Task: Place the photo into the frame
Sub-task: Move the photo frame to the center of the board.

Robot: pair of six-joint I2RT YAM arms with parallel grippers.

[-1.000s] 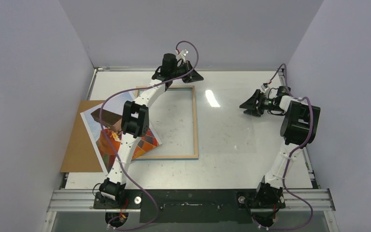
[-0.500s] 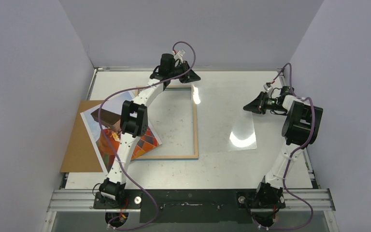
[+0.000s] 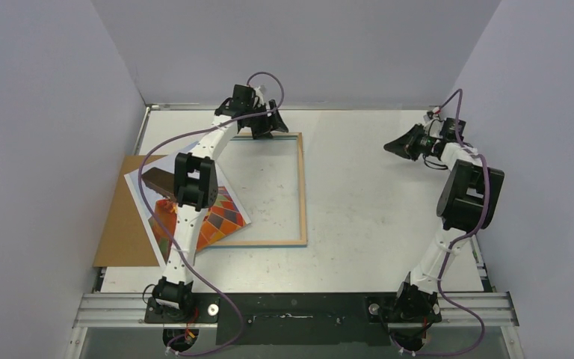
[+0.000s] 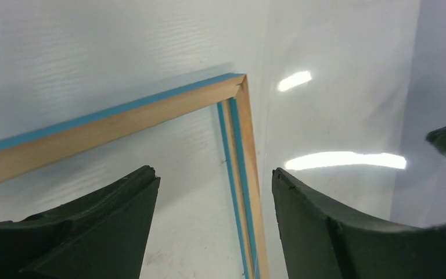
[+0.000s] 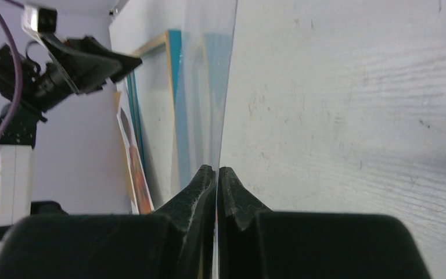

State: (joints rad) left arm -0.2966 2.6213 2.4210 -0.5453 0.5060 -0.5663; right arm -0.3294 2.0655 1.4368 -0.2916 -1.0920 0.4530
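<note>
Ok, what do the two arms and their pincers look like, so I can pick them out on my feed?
Both are alike: white link tubes with chunky black joint housings on black bases. The left arm and right arm each trail a looping purple cable. The left pincer and right pincer each have two matte black wedge-shaped fingers tapering to the tips.

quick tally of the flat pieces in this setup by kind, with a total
photo: 1
frame: 1
brown board: 1
clear sheet: 1
total: 4
</note>
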